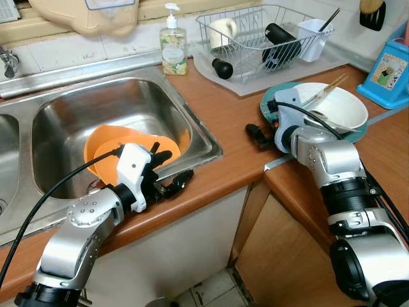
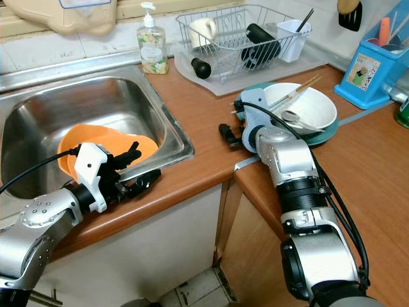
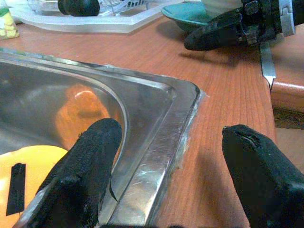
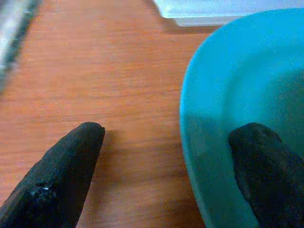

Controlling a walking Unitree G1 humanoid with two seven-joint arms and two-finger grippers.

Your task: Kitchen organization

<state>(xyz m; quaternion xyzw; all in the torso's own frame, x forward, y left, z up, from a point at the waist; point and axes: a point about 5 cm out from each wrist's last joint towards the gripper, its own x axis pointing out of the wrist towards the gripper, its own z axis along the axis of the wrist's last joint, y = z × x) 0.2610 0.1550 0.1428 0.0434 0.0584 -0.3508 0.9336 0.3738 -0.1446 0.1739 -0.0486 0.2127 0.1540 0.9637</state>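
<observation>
Straddling the teal plate's [image 4: 237, 95] rim with our right gripper [image 4: 166, 156], jaws wide; our left gripper [image 3: 171, 175] spans the sink's [image 3: 156, 142] corner edge, jaws wide.

An orange bowl [image 1: 105, 148] leans tilted against the front wall inside the steel sink [image 1: 192, 131], its hollow facing up and back. On the wooden counter right of the sink sits a teal plate [image 1: 268, 97] carrying a white bowl [image 1: 342, 112], upright, with chopsticks [image 1: 326, 89] laid across its rim and a spoon inside. Behind them stands a wire rack [image 1: 255, 38] with a cup, a dark bottle and a white holder.
</observation>
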